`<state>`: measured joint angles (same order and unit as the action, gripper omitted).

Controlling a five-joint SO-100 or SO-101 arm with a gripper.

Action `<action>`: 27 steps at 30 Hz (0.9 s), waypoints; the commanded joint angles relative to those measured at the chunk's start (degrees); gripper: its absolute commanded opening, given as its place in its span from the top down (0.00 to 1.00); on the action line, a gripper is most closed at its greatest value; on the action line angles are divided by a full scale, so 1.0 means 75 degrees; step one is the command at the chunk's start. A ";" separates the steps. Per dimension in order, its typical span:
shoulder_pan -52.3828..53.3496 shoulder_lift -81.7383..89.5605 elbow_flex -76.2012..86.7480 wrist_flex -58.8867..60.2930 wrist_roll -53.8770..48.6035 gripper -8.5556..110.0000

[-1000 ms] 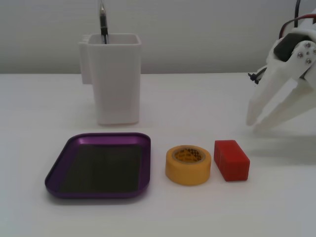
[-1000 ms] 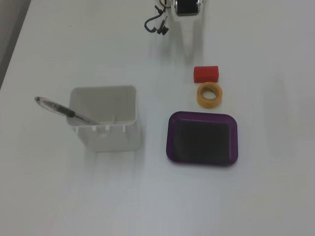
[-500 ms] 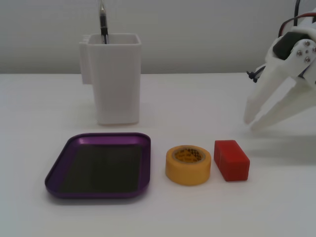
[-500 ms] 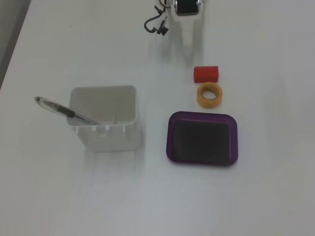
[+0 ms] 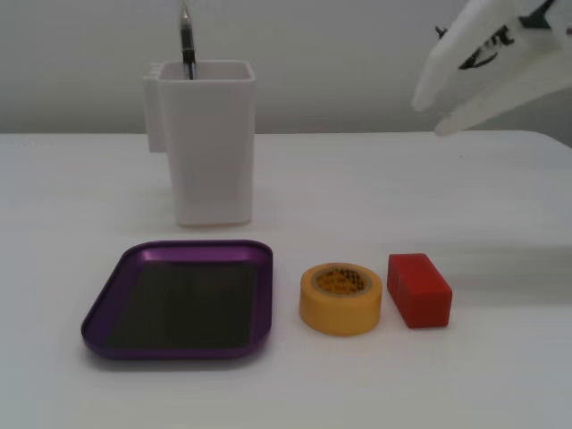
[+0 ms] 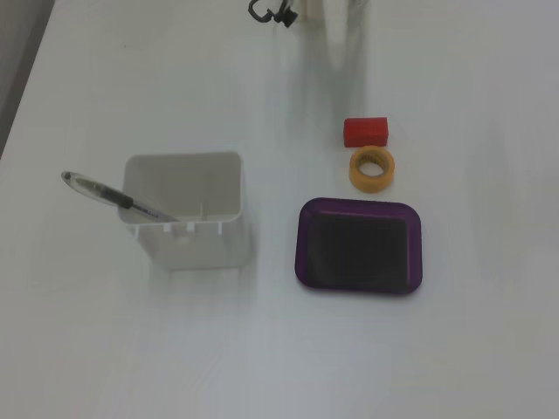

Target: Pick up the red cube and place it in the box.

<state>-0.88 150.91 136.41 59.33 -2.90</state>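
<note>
The red cube [image 5: 418, 290] lies on the white table right of a yellow tape roll; from above, the red cube [image 6: 365, 130] sits just beyond the roll. The box [image 5: 100, 313], a shallow purple tray with a dark bottom, is empty at the front left, and the box [image 6: 302, 246] shows on the near side of the roll from above. My white gripper [image 5: 431, 116] hangs high at the upper right, well above and behind the cube, open and holding nothing. From above, the gripper [image 6: 342, 61] is a pale blur near the top edge.
The yellow tape roll [image 5: 340, 315] [image 6: 355, 171] lies between cube and box. A tall white container [image 5: 214, 143] [image 6: 201, 246] holding a pen [image 5: 187, 40] [image 6: 105, 194] stands behind the box. A dark cable [image 6: 266, 10] shows at the top edge.
The gripper has lifted from just above the table to high in the air and shifted slightly left in the front view. Cube, roll and box have not moved.
</note>
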 commanded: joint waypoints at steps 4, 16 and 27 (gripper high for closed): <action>-0.0328 -0.3867 -0.3727 0.1734 0.0035 0.78; -0.0891 -0.6445 -0.4641 0.2473 0.0023 0.75; -0.0832 -0.6469 -0.3270 0.1031 0.0023 0.75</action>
<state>-7.29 102.13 111.53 69.43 -2.90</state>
